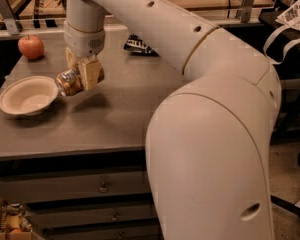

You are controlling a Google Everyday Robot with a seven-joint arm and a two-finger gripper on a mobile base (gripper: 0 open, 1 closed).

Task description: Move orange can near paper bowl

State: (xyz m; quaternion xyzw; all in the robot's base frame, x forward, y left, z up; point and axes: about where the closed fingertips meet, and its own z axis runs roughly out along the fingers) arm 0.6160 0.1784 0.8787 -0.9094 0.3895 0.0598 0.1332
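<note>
My gripper (81,74) is shut on the orange can (69,82), which lies sideways between the fingers with its silver end pointing left. It hangs a little above the grey table (115,114), its shadow on the surface below. The paper bowl (27,96) sits upright on the table just left of the can, its rim almost touching the can's end in this view. The arm reaches in from the right across the frame.
A red apple (31,46) stands at the table's back left. A dark blue chip bag (139,45) lies at the back, partly hidden by the arm. Drawers sit under the table front. A box with clutter (10,224) is at bottom left.
</note>
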